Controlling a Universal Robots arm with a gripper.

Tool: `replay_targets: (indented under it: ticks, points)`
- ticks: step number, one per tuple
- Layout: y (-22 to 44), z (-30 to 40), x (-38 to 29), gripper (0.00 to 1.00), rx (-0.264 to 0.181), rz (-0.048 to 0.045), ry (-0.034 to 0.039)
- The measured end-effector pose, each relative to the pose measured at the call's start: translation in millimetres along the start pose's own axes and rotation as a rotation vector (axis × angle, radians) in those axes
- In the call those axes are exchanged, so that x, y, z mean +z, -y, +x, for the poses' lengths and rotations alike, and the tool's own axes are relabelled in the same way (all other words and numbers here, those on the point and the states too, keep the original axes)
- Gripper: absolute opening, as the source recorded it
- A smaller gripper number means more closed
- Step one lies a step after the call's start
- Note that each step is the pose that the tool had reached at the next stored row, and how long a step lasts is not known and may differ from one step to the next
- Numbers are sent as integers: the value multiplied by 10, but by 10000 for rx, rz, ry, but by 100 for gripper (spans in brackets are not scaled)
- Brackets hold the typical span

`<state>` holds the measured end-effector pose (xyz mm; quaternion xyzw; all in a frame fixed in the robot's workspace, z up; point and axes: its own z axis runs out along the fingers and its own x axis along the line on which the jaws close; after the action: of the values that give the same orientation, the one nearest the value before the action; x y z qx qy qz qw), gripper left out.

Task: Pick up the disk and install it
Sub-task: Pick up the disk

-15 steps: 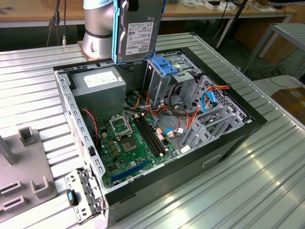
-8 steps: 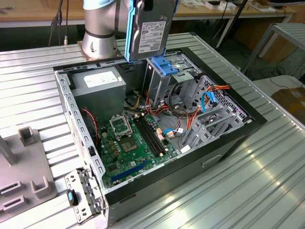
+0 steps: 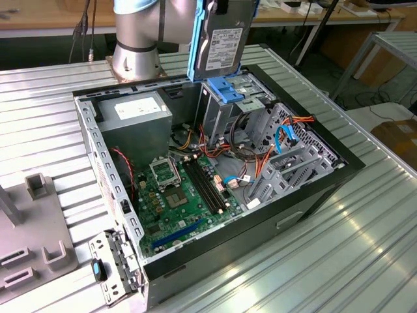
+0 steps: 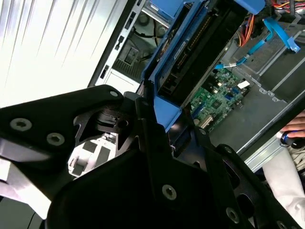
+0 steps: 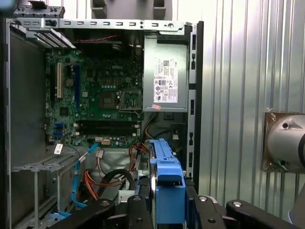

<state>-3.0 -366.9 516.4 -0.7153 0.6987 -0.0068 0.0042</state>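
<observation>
I have the end effector [image 5: 167, 204] clamped on the disk [image 3: 221, 39]. The disk hangs upright on edge at the far end of the open computer case [image 3: 326, 173], just above the drive cage [image 3: 221, 114] with its light-blue latch [image 3: 225, 90]. I judge the step in hand to be the install into that cage. To do it well, I'd get the blue rails [image 5: 167, 179] square to the cage guides. I'd also move slowly and mind the orange and red cables [image 3: 260, 160] bunched just beside the cage.

The case lies open side up on a ribbed metal bench [image 3: 365, 248], with a grey fixture [image 3: 32, 228] at the exterior view's left. Wooden worktops [image 3: 52, 13] stand at the far side of the room. In the second wrist view a person's hand [image 4: 295, 128] is near the case's edge, so I'd stay wary of it.
</observation>
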Motion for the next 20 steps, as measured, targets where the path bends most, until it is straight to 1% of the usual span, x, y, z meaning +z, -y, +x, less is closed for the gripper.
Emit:
replay_targets:
  ticks: [1, 3, 4, 7, 12, 15, 16, 20]
  points:
    - [29, 1, 0, 36, 0, 0, 0]
    - [112, 2, 1, 36, 0, -1, -2]
    - [178, 3, 3, 36, 1, -1, 0]
    - [341, 8, 5, 36, 1, 0, 0]
    - [578, 13, 9, 36, 1, 0, 0]
    - [647, 15, 10, 36, -1, -1, 0]
    - [656, 14, 10, 36, 0, 0, -1]
    - [659, 20, 10, 36, 0, -1, 0]
